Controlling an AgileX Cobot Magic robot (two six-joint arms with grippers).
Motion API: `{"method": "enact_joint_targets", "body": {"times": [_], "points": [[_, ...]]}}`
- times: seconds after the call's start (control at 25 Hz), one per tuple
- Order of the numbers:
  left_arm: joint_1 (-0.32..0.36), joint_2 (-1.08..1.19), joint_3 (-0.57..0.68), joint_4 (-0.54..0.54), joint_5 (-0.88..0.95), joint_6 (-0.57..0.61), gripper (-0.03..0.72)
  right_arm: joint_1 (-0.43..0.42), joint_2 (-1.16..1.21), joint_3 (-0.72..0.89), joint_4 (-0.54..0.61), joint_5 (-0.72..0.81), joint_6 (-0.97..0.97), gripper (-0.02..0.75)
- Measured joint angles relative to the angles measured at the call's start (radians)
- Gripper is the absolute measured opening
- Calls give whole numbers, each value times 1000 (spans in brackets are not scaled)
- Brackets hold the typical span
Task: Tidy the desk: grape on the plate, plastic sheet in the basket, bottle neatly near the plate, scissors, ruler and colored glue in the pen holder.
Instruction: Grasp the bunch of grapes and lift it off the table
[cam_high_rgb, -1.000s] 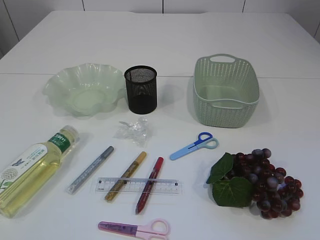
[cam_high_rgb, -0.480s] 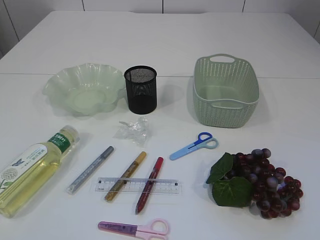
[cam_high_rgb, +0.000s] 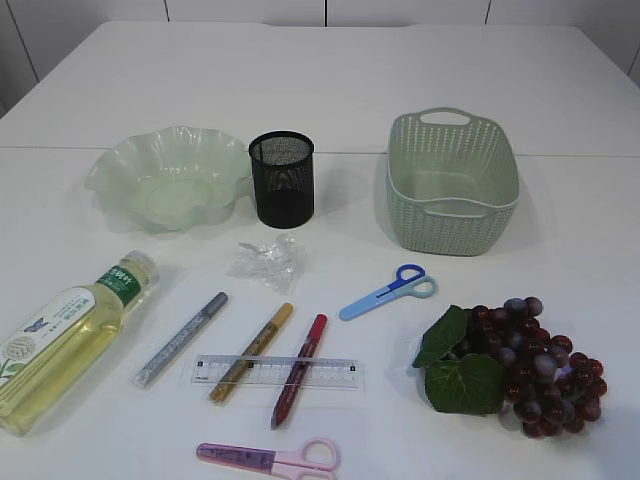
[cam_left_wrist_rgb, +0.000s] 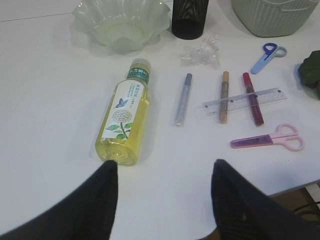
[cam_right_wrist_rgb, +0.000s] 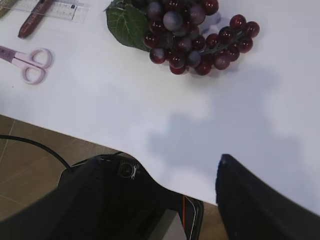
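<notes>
White counter (cam_high_rgb: 330, 80), nothing tidied yet.
Plate (cam_high_rgb: 168, 180), basket (cam_high_rgb: 452, 185) and pen holder (cam_high_rgb: 281, 178) empty; both arms' fingers (cam_left_wrist_rgb: 107, 185) spread wide, holding nothing.

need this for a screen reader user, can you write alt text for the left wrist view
An open, empty claw hangs over a white table near a bottle of yellow liquid lying on its side. Beyond it lie three glue pens, a clear ruler across two of them, pink scissors and blue scissors. A green plate, black pen holder and basket stand at the far edge.

Left tool (cam_left_wrist_rgb: 162, 195) fingers spread, empty; right tool (cam_right_wrist_rgb: 170, 200) fingers spread, empty.
</notes>
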Motion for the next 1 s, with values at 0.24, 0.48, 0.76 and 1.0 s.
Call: {"method": "enact_joint_targets", "body": {"times": [0.24, 0.48, 0.76, 1.0], "points": [[0, 0, 0, -2, 0, 0, 433, 0, 156, -8, 23, -74, -83, 598], [0, 0, 0, -2, 0, 0, 433, 0, 293, -40, 27, -137, -125, 594], [0, 0, 0, -2, 0, 0, 433, 0, 431, -40, 29, -249, -259, 592], [0, 0, 0, -2, 0, 0, 433, 0, 540, -41, 52, -393, -398, 591]]}}
